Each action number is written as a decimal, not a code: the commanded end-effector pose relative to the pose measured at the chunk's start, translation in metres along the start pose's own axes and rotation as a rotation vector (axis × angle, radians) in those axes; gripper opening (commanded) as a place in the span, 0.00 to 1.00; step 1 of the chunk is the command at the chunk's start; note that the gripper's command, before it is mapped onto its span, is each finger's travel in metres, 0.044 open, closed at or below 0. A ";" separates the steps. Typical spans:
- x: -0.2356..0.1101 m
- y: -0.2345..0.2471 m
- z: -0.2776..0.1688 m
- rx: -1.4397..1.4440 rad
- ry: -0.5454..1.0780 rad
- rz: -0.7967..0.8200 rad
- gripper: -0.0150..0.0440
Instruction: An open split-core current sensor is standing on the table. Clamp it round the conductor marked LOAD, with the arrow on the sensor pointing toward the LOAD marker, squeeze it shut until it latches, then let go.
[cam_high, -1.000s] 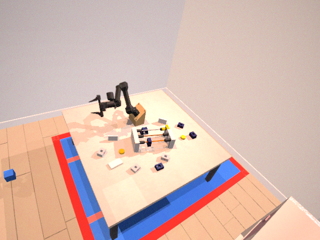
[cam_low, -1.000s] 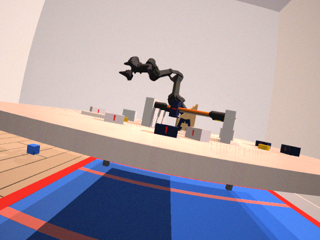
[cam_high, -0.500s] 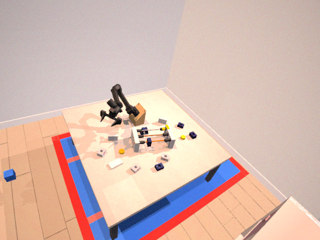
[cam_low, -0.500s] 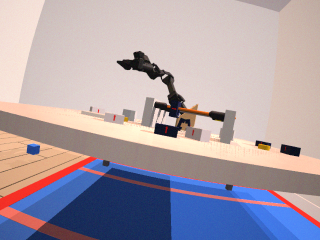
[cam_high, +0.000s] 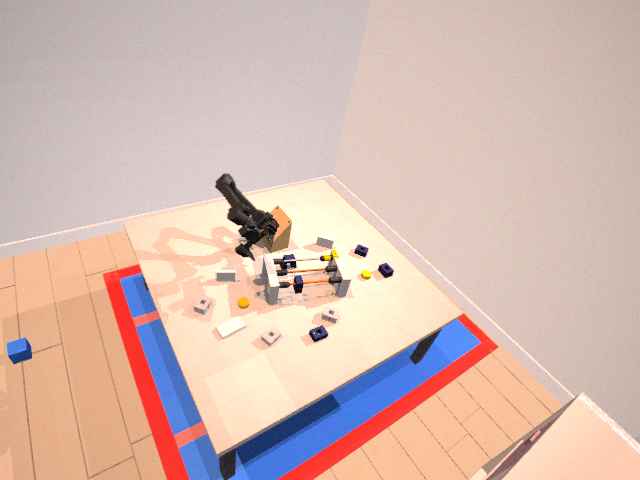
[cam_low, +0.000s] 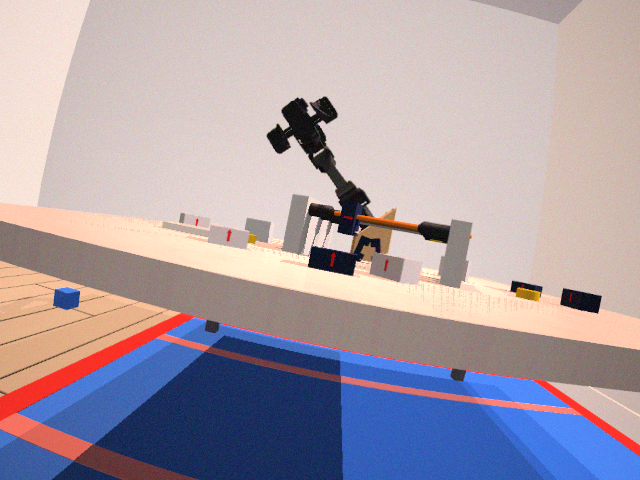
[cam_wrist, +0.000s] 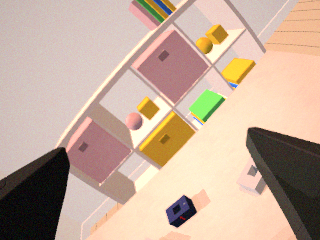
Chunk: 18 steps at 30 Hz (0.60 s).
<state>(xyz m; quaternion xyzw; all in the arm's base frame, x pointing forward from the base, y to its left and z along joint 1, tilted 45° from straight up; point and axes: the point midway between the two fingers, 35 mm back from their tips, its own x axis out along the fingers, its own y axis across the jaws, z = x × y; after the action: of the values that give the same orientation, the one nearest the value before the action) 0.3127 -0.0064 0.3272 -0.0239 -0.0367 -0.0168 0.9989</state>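
A white rack (cam_high: 269, 283) (cam_low: 295, 223) in the middle of the table (cam_high: 310, 392) carries three orange conductors (cam_high: 313, 281) (cam_low: 392, 223). Navy clamps sit on the back conductor (cam_high: 289, 258) and the front one (cam_high: 298, 282) (cam_low: 351, 217). A yellow tag (cam_high: 334, 253) stands at the back conductor's right end; I cannot read any marking. Loose navy sensor blocks (cam_high: 318, 333) (cam_low: 331, 259) (cam_wrist: 182, 210) and white ones (cam_high: 270, 336) lie around the rack. My gripper (cam_high: 246, 250) (cam_wrist: 159, 147) is open and empty, high above the table just behind the rack's left end.
A tan box (cam_high: 281, 227) stands right behind the gripper. Two yellow discs (cam_high: 243, 302) (cam_high: 366, 274) and a flat white plate (cam_high: 231, 327) lie on the table. A shelf with coloured boxes (cam_wrist: 167, 136) stands beyond the table. A blue cube (cam_high: 19, 350) lies on the floor.
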 end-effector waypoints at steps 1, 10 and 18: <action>0.002 0.007 -0.004 0.049 0.023 0.032 1.00; 0.020 0.037 -0.038 0.099 0.181 0.090 1.00; 0.039 0.097 -0.116 0.063 0.539 0.136 1.00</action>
<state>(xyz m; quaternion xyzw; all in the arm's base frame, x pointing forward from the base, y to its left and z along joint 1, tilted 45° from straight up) 0.3547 0.0595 0.2459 0.0245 0.1549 0.0412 0.9868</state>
